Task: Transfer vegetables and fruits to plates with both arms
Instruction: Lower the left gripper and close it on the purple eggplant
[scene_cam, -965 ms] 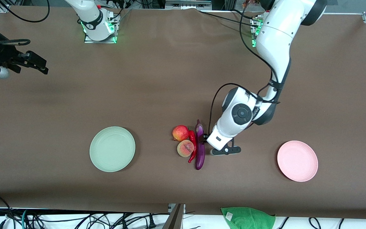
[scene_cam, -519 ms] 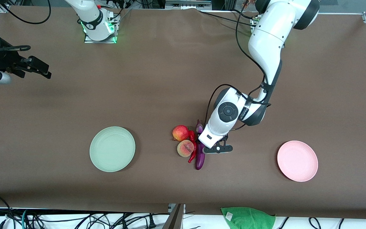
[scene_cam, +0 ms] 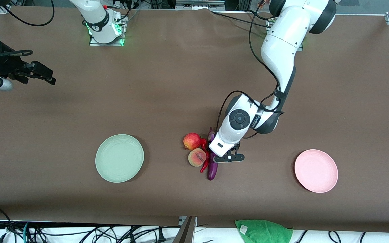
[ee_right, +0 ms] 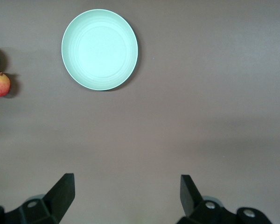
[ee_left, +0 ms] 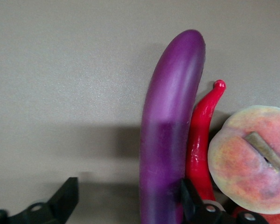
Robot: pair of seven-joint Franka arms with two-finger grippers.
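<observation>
Wide-spread, the left gripper [ee_left: 126, 205] straddles the eggplant [scene_cam: 212, 167], one finger wedged against the chili pepper [scene_cam: 204, 162], clasping nothing. Peach [scene_cam: 197, 157] and pomegranate [scene_cam: 191, 140] crowd that side; bare table [scene_cam: 181, 84] surrounds. The right gripper [scene_cam: 42, 72] waits, spread, empty, above the table's edge.

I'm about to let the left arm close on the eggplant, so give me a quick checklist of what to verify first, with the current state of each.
1. Left end effector straddles the eggplant: ok, one finger on bare table, the other between eggplant and chili pepper.
2. Fingers open enough: ok.
3. Chili clear of the grip: not ok, it lies against the eggplant by the inner finger.
4. Peach and pomegranate out of the way: ok, beside the chili.
5. Pink plate empty: ok.
6. Right end effector waits, open, away from the pile: ok.
</observation>
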